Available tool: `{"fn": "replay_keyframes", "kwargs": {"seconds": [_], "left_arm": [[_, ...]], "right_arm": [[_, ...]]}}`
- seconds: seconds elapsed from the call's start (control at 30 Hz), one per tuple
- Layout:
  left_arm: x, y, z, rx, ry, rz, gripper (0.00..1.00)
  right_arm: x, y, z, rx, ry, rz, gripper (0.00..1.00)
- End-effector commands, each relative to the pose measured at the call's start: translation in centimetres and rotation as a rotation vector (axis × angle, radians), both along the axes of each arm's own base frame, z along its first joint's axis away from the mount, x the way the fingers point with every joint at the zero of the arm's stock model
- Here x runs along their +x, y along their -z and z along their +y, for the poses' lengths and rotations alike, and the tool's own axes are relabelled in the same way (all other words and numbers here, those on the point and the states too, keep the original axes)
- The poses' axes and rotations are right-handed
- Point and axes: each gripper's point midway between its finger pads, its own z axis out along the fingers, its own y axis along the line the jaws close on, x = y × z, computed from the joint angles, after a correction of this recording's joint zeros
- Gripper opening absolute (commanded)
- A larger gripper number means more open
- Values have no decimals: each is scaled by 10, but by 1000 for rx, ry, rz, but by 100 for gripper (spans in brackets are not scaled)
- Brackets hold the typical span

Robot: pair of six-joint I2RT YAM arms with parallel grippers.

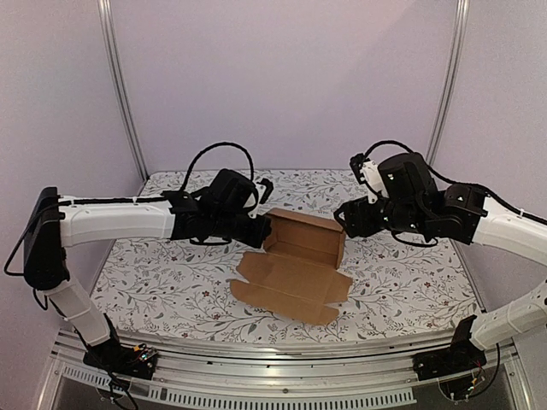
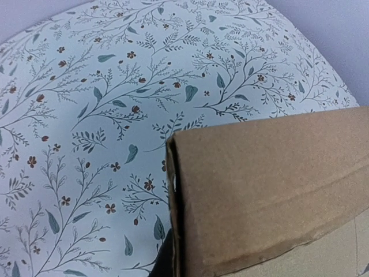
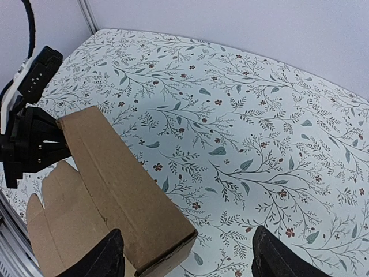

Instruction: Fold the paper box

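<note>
from above, the paper box [image 1: 301, 256] lies mid-table, long axis running arm to arm, the left gripper [image 1: 263, 229] clenched on its left end. left wrist view: cardboard, close, and the floral table cover. right wrist view: the right gripper [image 3: 187, 259] gapes, released, astride the right end.

- Brown corrugated cardboard paper box [image 1: 297, 265]: matt, slightly fibrous, unprinted.
- White floral-printed table cover [image 1: 171, 286]: smooth, matt, cloth-like.
- Silver metal frame rail [image 1: 282, 354] at near edge: dull sheen.
- White and black plastic arm shells [image 1: 111, 220]: smooth, faintly glossy.
</note>
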Motion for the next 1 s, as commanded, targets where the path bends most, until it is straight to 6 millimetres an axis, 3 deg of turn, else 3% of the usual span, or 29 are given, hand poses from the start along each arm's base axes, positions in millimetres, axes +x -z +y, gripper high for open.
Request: {"fn": "replay_keyframes", "kwargs": {"seconds": [0.0,0.13,0.27,0.33,0.47,0.7,0.97], "left_arm": [[-4,-10,-30,-63,175,-106,0],[-11,-5,-50,-108,283,-112,0],[-15,-7,-68,-186,370,-172,0],[-15,-2,-74,-194,401,-188,0],[-15,10,-84,-186,449,-200,0],[-17,26,-96,-186,531,-241,0],[-22,42,-105,-208,585,-222,0]], "right_arm": [[-7,-16,8,19,-135,-52,75],[-17,-25,19,76,-242,-86,72],[-17,-26,21,84,-256,-98,59],[-14,-21,22,80,-259,-88,45],[-10,-8,31,84,-275,-56,1],[0,18,56,184,-340,15,0],[17,39,71,189,-331,3,0]]}}
